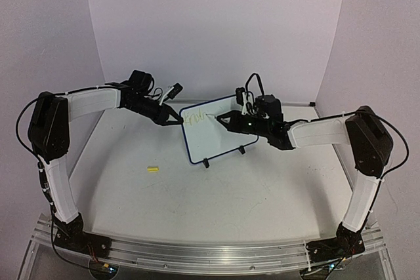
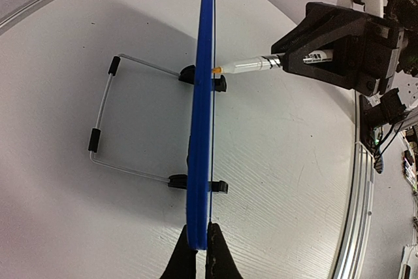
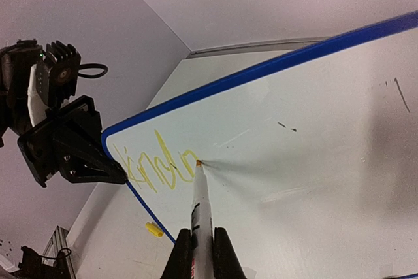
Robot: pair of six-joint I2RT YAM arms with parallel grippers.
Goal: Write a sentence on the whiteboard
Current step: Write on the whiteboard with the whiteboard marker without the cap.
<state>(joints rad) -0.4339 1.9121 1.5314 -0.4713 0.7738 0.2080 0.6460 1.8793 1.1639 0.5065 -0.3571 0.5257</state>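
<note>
The whiteboard (image 1: pixel 220 141) stands tilted on its clip feet at mid-table, with a blue rim (image 2: pixel 208 96). My left gripper (image 2: pixel 199 236) is shut on its left edge, one finger on each face. My right gripper (image 3: pixel 200 236) is shut on a white marker (image 3: pixel 201 204) whose orange-yellow tip (image 3: pixel 198 163) touches the board face. The sentence (image 3: pixel 157 161) is one short run of yellow letters near the board's left edge, ending at the tip. From above, the writing (image 1: pixel 195 120) lies between the left gripper (image 1: pixel 178 121) and the right gripper (image 1: pixel 223 120).
A yellow marker cap (image 1: pixel 153 169) lies on the table left of the board. The wire stand (image 2: pixel 104 115) sticks out behind the board. A few dark specks (image 3: pixel 285 125) mark the board face. White backdrop walls close in the table.
</note>
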